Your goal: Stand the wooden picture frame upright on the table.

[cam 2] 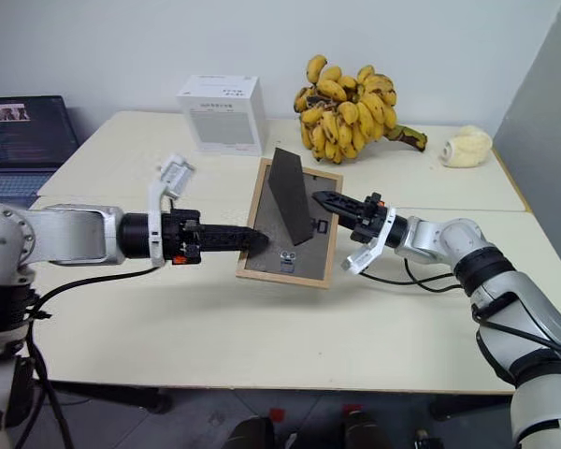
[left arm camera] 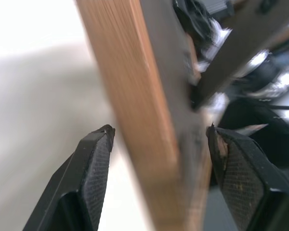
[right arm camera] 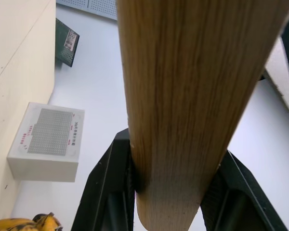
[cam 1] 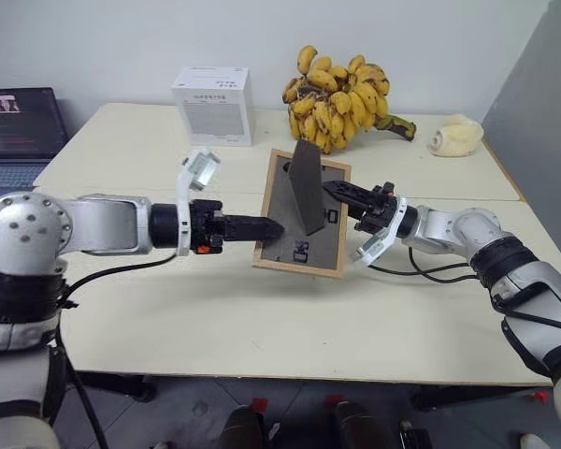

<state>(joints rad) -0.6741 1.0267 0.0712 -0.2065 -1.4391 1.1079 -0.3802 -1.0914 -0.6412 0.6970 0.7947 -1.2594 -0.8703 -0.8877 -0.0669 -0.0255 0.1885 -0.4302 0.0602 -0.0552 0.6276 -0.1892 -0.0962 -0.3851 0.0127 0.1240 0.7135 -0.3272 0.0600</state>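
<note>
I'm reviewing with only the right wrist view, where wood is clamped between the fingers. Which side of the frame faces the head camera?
Observer: The wooden picture frame's dark grey back, with its stand folded out.
Operator: Is the other arm holding it too?
Observer: No. The left gripper is open, and its fingers straddle the opposite edge with a gap showing. The right gripper alone is shut on the frame.

both arms wear silver-grey shells with black joint bands and loose black cables; the left shoulder cap is dotted with screws (a small orange mark sits near the left wrist), white brackets at each wrist.
</note>
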